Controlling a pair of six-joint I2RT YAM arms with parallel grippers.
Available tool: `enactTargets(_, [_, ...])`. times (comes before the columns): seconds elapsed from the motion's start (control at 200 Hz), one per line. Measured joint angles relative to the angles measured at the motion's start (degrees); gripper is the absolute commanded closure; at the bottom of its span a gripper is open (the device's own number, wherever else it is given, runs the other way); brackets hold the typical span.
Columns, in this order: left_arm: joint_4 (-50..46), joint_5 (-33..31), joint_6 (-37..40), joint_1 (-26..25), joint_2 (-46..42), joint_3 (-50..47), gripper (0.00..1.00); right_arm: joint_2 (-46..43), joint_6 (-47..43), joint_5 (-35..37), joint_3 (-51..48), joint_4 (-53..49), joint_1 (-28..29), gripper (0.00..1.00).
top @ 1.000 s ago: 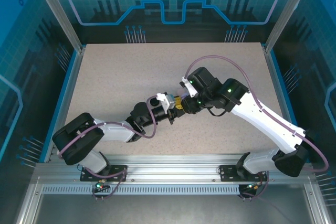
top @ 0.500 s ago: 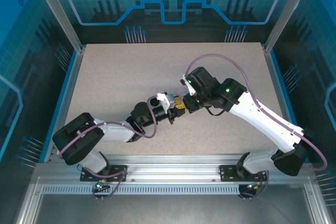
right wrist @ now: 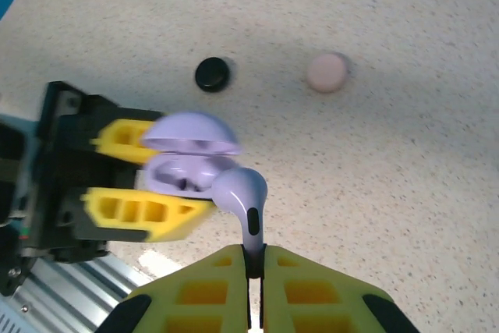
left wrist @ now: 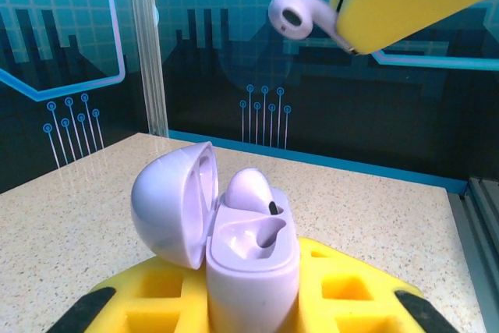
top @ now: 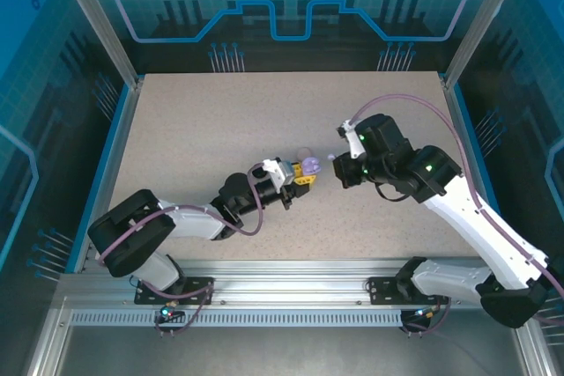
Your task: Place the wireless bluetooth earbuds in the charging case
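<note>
1. Right wrist view: the right hand (right wrist: 253,259) was clamped on the stem of a lilac earbud (right wrist: 242,193).
2. The left hand (right wrist: 144,173) gripped the open lilac charging case (right wrist: 187,168) just beside that earbud.

Layout at mid-table: case, earbuds, spare cases.
The open case (left wrist: 251,263) stood upright between the fingers of the left gripper (left wrist: 253,290), with its lid (left wrist: 173,200) tipped back to one side. The first earbud (left wrist: 248,189) sat in the open case. The second earbud (right wrist: 242,193) was held by its stem in the right gripper (right wrist: 255,267), above the open case and apart from it. Beyond them, the first spare case (right wrist: 212,74) and the second spare case (right wrist: 327,72) lay side by side on the table (right wrist: 405,29), well apart.
</note>
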Motion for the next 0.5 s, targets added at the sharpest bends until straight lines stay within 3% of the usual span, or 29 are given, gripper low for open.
enactTargets(0.215, [0.13, 0.09, 2.16, 0.0, -3.04, -2.43, 0.99, -0.13, 1.36, -4.42, -14.95, 3.91, -11.26, 0.9])
enactTargets(0.5, [0.59, 1.31, 4.96, -0.02, -7.56, -2.56, 1.0, 8.83, 2.78, -7.08, -26.1, 10.05, -14.25, 0.9])
